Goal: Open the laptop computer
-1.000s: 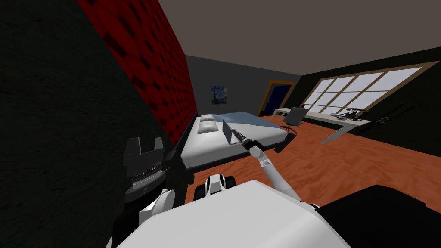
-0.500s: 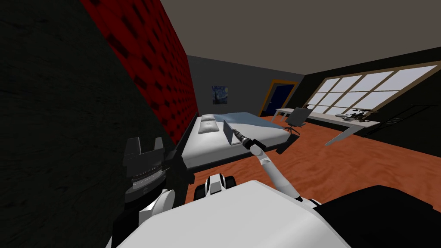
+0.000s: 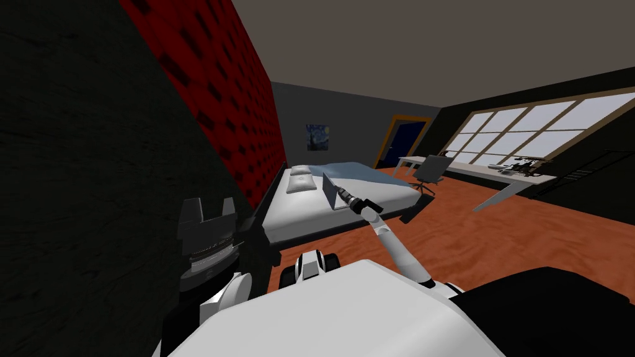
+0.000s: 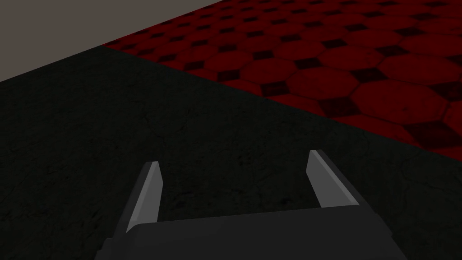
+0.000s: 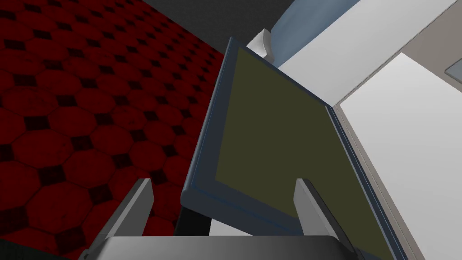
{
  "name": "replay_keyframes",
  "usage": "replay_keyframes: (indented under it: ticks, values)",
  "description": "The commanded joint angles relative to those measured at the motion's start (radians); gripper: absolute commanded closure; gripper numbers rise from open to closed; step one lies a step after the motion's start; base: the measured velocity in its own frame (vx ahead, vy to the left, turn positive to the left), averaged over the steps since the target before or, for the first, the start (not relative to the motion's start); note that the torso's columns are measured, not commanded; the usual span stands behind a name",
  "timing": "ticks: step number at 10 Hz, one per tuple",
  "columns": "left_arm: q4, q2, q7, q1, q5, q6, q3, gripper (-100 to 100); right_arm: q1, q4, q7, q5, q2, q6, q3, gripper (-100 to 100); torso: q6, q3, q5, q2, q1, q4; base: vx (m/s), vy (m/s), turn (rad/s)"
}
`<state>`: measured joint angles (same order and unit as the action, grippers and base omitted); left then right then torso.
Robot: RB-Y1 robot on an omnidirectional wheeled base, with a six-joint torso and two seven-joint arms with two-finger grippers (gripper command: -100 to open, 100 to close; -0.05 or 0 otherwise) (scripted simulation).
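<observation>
The laptop [image 3: 331,191] sits on the white bed [image 3: 310,214], its lid raised close to upright. Seen from the right wrist, the lid [image 5: 270,135] has a blue-grey frame around a dull olive screen, and the pale base [image 5: 406,135] lies beside it. My right gripper [image 3: 345,198] is stretched out to the laptop and stands open [image 5: 223,185], with the lid's near corner between its fingers, which are clear of it. My left gripper [image 3: 208,209] is held up near the dark wall at the left, open [image 4: 234,167] with nothing between its fingers.
Two pillows [image 3: 299,176] and a blue blanket [image 3: 353,170] lie further up the bed, against the red patterned wall [image 3: 235,105]. A long desk [image 3: 490,176] with an office chair [image 3: 431,170] runs under the window at the right. An orange wooden floor [image 3: 496,235] lies between.
The head view has shifted a little, sliding the desk and window rightward. My right arm has leaned slightly with it. The laptop lid stands much as before.
</observation>
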<state>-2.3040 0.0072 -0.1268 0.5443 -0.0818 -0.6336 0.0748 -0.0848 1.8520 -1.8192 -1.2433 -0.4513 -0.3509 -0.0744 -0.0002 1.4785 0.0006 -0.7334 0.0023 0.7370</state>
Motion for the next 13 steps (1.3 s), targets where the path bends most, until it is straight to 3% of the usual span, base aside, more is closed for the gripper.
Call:
replay_keyframes:
  ticks: [1,2,3,6,9,11,13]
  values:
    - [0.000,0.000,0.000,0.000,0.000,0.000,0.000,0,0.000,0.000,-0.001,-0.001,-0.001,-0.001,-0.001,100,0.000,-0.001,0.000,-0.003,-0.002,0.000,0.010,0.005,0.002]
    - [0.000,0.000,0.000,0.000,0.000,0.000,0.000,0,0.052,-0.048,0.049,0.049,0.037,0.015,0.050,100,0.000,-0.003,-0.002,-0.005,-0.004,0.000,-0.038,-0.098,-0.085]
    - [0.000,0.000,0.000,0.000,0.000,0.000,0.000,0,0.062,-0.051,0.057,0.104,0.037,0.015,0.053,100,-0.001,-0.003,-0.006,-0.004,-0.011,-0.003,-0.061,-0.143,-0.001]
    - [0.000,0.000,0.000,0.000,0.000,0.000,0.000,0,0.062,-0.066,0.131,0.204,0.037,0.015,0.053,100,0.006,0.005,-0.007,0.008,-0.010,-0.011,-0.004,-0.030,0.006]
    - [0.000,0.000,0.000,0.000,0.000,0.000,0.000,0,0.062,-0.066,0.221,0.281,0.037,0.015,0.053,100,0.000,0.007,-0.008,0.012,-0.010,-0.015,0.003,0.004,-0.012]
    - [0.000,0.000,0.000,0.000,0.000,0.000,0.000,0,0.062,-0.066,0.285,0.281,0.037,0.015,0.053,100,-0.002,0.006,-0.008,0.011,-0.008,-0.015,0.000,-0.006,-0.004]
    - [0.000,0.000,0.000,0.000,0.000,0.000,0.000,0,0.036,-0.032,0.208,0.208,0.076,0.046,0.061,100,-0.003,0.004,-0.007,0.008,-0.008,-0.011,0.019,-0.095,-0.010]
